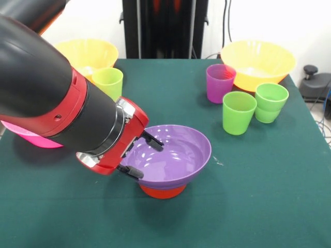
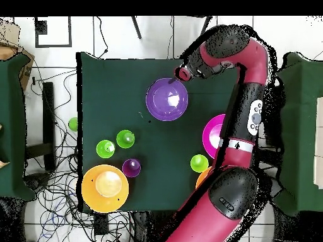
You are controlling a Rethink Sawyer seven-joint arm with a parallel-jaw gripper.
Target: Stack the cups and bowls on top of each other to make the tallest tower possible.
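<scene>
The gripper (image 1: 140, 156) is seen in the front view with its two black fingers spread, one above and one below the near-left rim of the purple bowl (image 1: 173, 155), so the rim lies between them; whether the pads press on it cannot be told. The purple bowl is set on the small orange bowl (image 1: 162, 191), only the base of which shows beneath. Behind the purple bowl, a yellow-green cup (image 1: 108, 82) is placed in front of an orange-yellow bowl (image 1: 87, 55); to its right, a purple cup (image 1: 220, 82) and two green cups (image 1: 238, 112) are grouped.

In the overhead view, the gripper (image 2: 183, 73) is met at the purple bowl's (image 2: 166, 99) edge. The pink bowl (image 2: 213, 133) is partly hidden by the arm.

The purple bowl is judged light, stiff and glossy, so likely slippery; its thin rim is the natural hold.
</scene>
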